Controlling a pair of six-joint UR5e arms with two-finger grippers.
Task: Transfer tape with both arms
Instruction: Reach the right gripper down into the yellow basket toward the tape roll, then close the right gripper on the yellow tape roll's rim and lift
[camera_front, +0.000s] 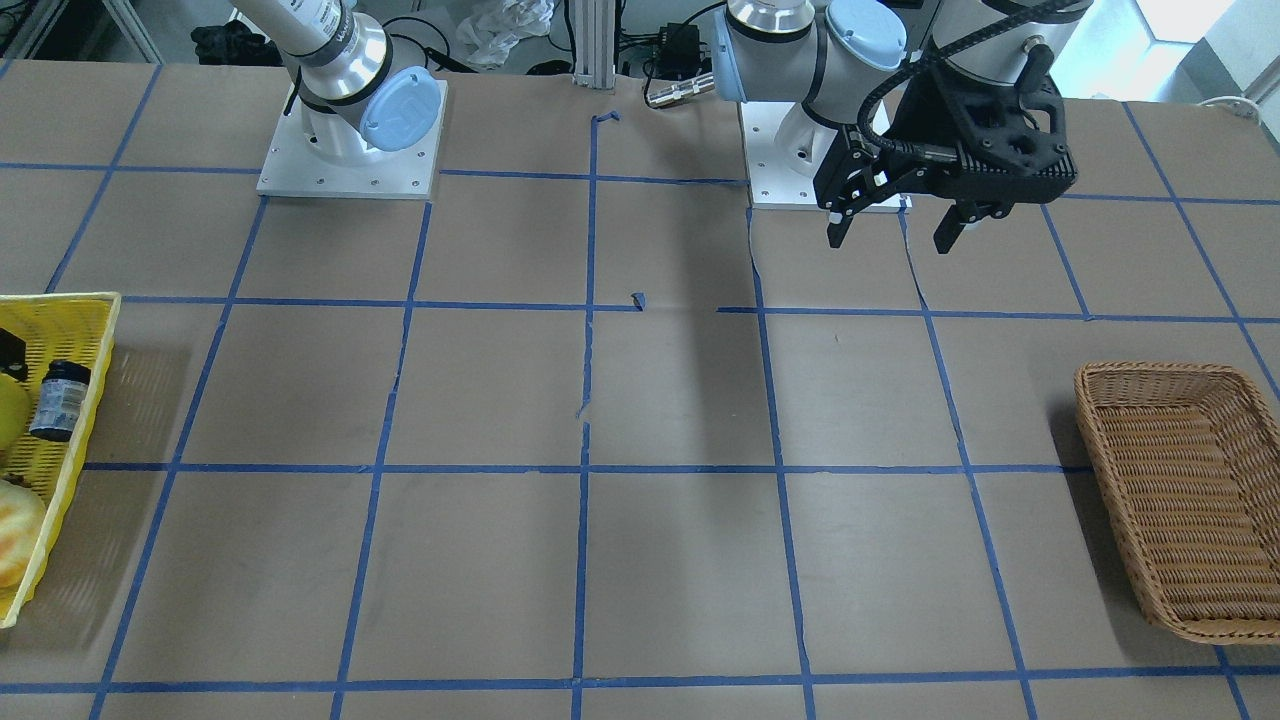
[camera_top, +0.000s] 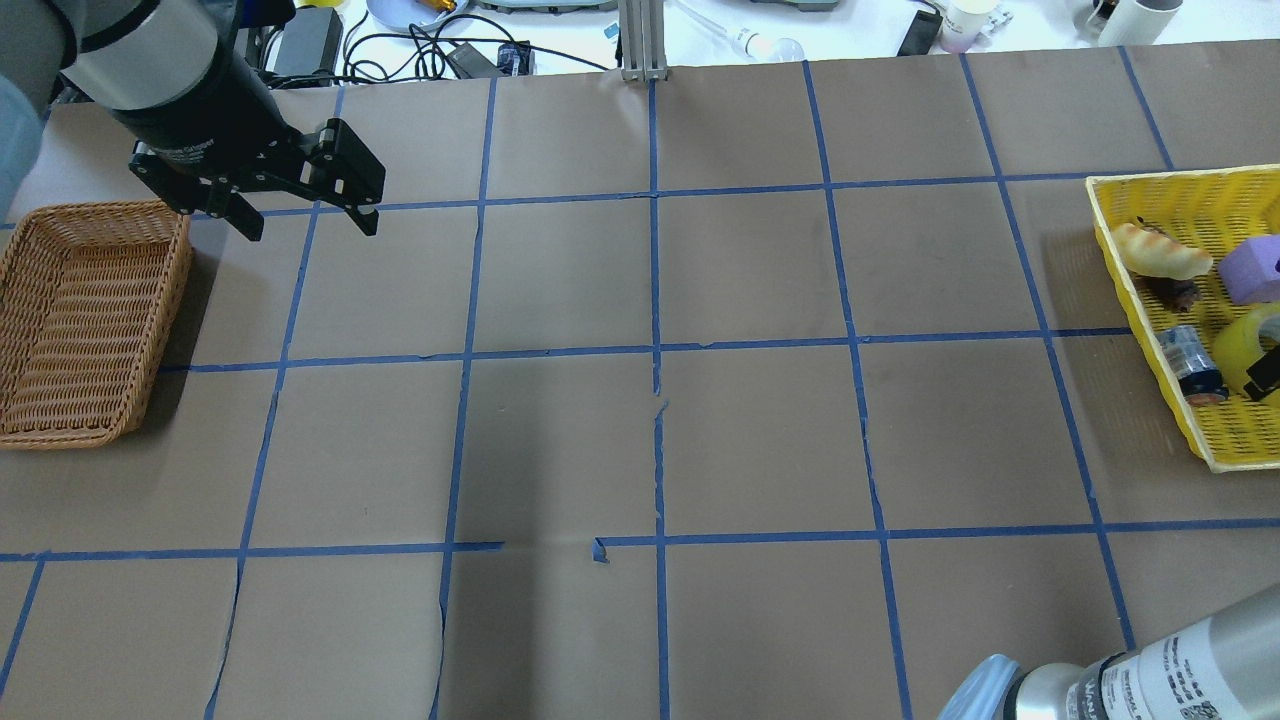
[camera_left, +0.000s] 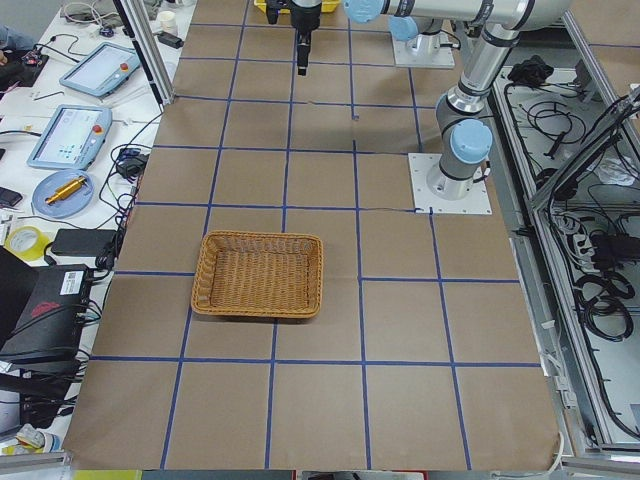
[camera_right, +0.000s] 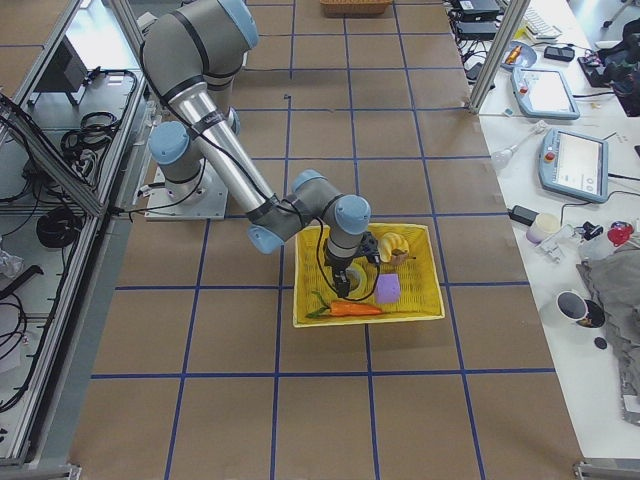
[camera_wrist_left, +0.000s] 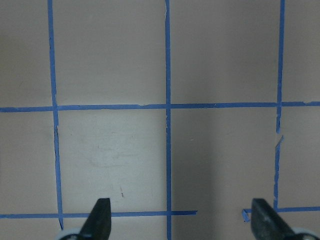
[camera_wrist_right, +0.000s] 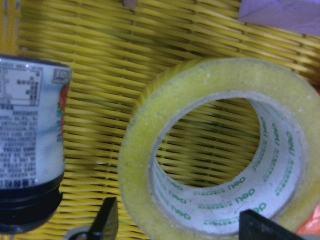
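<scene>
The tape (camera_wrist_right: 200, 150), a yellow roll with a white core, lies in the yellow basket (camera_top: 1130, 290) at the table's right end. It also shows in the overhead view (camera_top: 1240, 340). My right gripper (camera_wrist_right: 185, 225) is open, low in the basket, with one finger left of the roll and the other over its lower right rim. Only a black finger of it shows at the overhead view's edge (camera_top: 1266, 370). My left gripper (camera_top: 305, 222) is open and empty, held above the table beside the wicker basket (camera_top: 90, 210). It also shows in the front view (camera_front: 893, 228).
The yellow basket also holds a small dark bottle (camera_wrist_right: 30, 150) right beside the tape, a purple block (camera_top: 1250, 270), a bread piece (camera_top: 1160, 250) and a carrot (camera_right: 350, 308). Blue tape lines grid the brown table.
</scene>
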